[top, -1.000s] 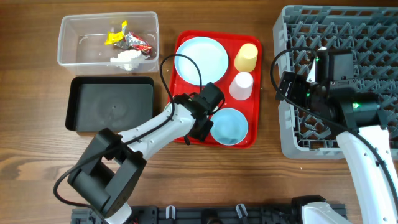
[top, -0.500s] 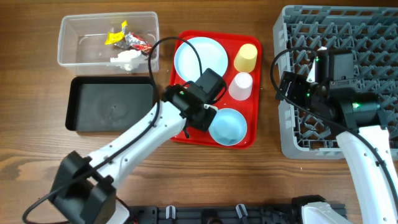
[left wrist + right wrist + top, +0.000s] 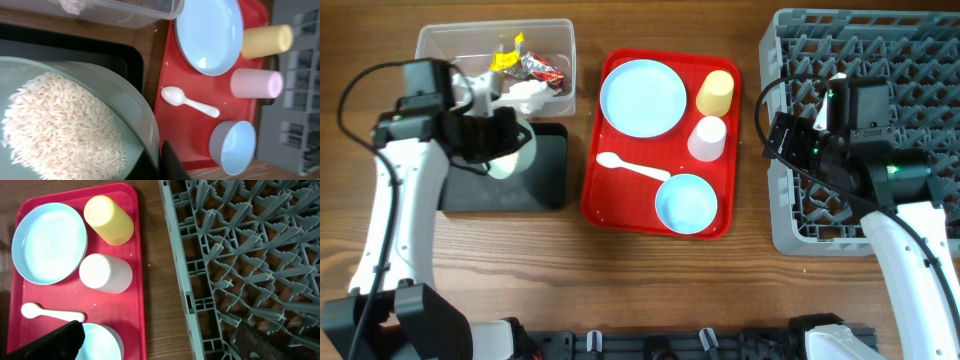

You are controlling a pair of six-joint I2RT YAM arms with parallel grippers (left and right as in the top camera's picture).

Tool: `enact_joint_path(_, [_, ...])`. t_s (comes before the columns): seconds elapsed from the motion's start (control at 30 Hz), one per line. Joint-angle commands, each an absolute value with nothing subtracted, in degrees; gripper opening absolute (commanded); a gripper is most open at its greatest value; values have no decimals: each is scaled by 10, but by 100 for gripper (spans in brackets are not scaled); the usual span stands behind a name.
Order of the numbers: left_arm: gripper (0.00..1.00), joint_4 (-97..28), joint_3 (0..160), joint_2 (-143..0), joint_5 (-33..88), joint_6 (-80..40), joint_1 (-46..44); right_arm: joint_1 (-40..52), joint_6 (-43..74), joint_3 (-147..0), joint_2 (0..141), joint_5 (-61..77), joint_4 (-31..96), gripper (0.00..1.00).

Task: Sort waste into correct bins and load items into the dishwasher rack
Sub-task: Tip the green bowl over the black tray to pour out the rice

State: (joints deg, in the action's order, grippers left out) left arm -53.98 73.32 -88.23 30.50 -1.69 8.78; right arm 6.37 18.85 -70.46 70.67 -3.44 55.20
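Observation:
My left gripper (image 3: 488, 140) is shut on the rim of a pale blue-green bowl (image 3: 510, 152) and holds it over the black tray (image 3: 548, 172). The left wrist view shows this bowl (image 3: 142, 120) full of white rice (image 3: 60, 125), with the jaws (image 3: 162, 161) pinching its rim. A second, empty bowl (image 3: 686, 203), the blue plate (image 3: 643, 96), yellow cup (image 3: 717, 92), whitish cup (image 3: 708, 138) and white spoon (image 3: 632, 167) lie on the red tray (image 3: 610, 205). My right gripper (image 3: 157, 342) is open and empty, hovering between the red tray and the grey rack (image 3: 880, 40).
The clear tub (image 3: 435, 60) behind the black tray holds a yellow wrapper (image 3: 505, 62), a dark red wrapper (image 3: 542, 67) and a white tissue wad (image 3: 525, 95). A strip of bare wood (image 3: 160, 280) separates the red tray from the rack.
My left arm has swung from the red tray to the left, carrying the rice bowl over the black tray. The spoon now shows. The right arm has not moved.

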Motion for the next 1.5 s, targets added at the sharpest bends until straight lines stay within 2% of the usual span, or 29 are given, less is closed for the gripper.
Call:
enact_joint_path(0.0, [4,-540,741,-894,414,16,135,63,195,-708,711,-32,549,100])
enact_joint_path(0.23, [4,-576,741,-999,559,88,172,63,195,-708,718,-32,549,100])
enact_joint_path(0.33, [4,-594,741,-1018,562,101,172,63,195,-708,734,-31,550,100])
enact_joint_path(0.53, [4,-620,741,-1021,706,101,229,63,196,-708,760,-30,555,100])
enact_joint_path(0.7, [4,-652,741,-1021,753,103,260,63,196,-708,761,-30,553,100])
enact_joint_path(1.27, [4,-626,741,-1021,903,103,261,63,196,-708,761,-30,555,100])
enact_joint_path(1.47, [4,-626,741,-1021,903,103,261,63,195,-708,761,-30,558,100])
